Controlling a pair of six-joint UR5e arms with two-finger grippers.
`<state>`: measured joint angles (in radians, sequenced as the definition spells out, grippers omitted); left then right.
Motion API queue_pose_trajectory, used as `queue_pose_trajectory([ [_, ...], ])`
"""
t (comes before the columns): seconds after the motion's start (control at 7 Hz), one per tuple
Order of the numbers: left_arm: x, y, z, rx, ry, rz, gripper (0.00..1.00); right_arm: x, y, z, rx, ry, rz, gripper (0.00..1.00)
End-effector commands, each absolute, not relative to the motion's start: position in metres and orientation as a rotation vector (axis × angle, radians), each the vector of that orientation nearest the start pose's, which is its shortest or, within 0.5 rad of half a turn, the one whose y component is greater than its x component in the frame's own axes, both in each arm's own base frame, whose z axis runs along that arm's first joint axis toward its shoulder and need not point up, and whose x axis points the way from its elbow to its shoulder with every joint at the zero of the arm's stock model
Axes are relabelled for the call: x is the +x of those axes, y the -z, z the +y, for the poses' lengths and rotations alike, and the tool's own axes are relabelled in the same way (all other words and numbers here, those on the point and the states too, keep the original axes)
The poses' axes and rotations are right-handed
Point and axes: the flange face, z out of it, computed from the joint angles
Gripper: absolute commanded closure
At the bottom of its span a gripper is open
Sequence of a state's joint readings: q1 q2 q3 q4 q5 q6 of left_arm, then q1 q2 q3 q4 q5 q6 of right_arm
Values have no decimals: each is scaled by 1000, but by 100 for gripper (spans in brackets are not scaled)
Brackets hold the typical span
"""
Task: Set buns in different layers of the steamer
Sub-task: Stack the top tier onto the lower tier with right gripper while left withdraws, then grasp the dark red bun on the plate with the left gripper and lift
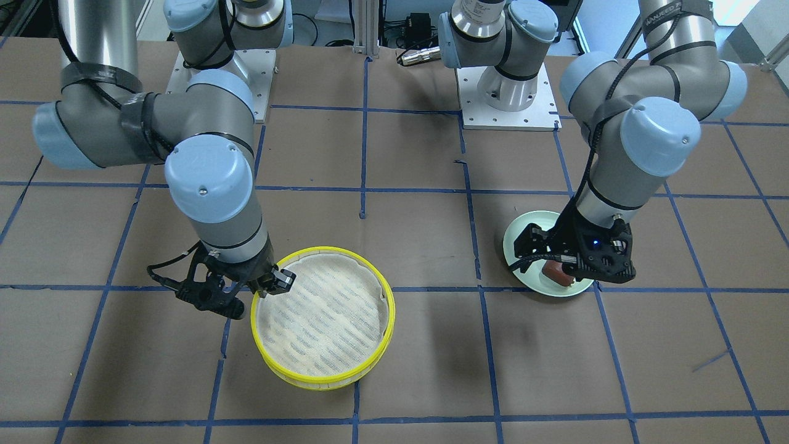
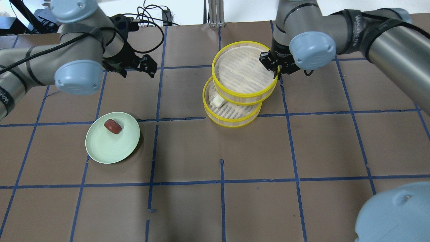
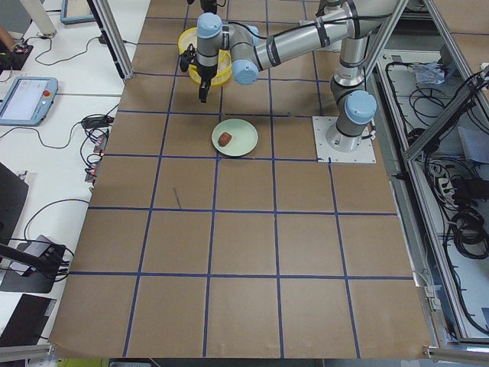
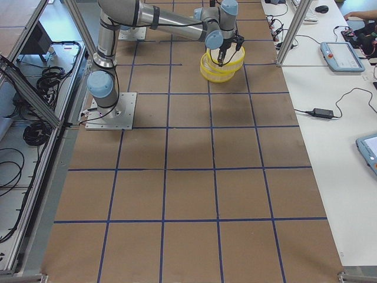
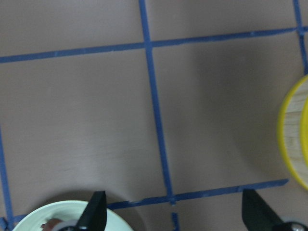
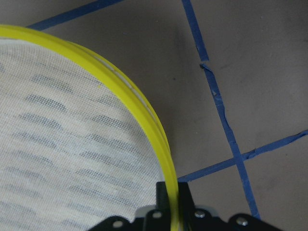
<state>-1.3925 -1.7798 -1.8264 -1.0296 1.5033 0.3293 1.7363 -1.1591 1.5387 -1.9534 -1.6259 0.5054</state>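
The small reddish-brown oval bun (image 2: 113, 126) lies on the pale green round plate (image 2: 107, 149), near its far edge, and it is not yet in a tray. The left pincer (image 5: 173, 207) hangs up high with its two fingers wide apart and nothing between them. From overhead, the bun lies toward the robot from this pincer, so I think the pincer must come back and go down. The bun's long side runs roughly left to right there, a bit slanted. The left arm is much nearer to it. The right pincer (image 6: 172, 195) is busy pinching the rim of the top yellow-rimmed round tray with a whitish mesh floor (image 2: 240, 72). That tray sits shifted over the bottom yellow-rimmed tray (image 2: 231, 123), where the small white rounded bun (image 2: 218, 100) lies. The overhead view shows the white bun, but the front-facing view hides it under the top tray. The front-facing view also makes the left pincer look almost right over the red bun, so the real gap is hard to tell.
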Motion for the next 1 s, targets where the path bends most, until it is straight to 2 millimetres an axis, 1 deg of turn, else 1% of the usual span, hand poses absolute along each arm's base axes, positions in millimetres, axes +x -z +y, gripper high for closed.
queue_pose_trajectory([
  [0.0,3,-272,-536,218,29,3186,0,247,-300,-598,513,41,3190,88],
  [0.14,10,-269,-535,207,9,3169,0,247,-298,-598,509,40,3202,88],
  [0.29,11,-254,-534,202,-40,3178,0,246,-297,-597,509,34,3205,88],
  [0.43,13,-232,-533,187,-105,3181,0,246,-299,-596,509,26,3205,88],
  [0.57,14,-227,-536,184,-96,3176,2,245,-300,-594,511,16,3207,88],
  [0.71,14,-215,-535,184,-131,3182,5,244,-290,-588,525,-15,3212,88],
  [0.86,15,-198,-538,185,-175,3185,8,244,-285,-586,528,-22,3214,88],
])
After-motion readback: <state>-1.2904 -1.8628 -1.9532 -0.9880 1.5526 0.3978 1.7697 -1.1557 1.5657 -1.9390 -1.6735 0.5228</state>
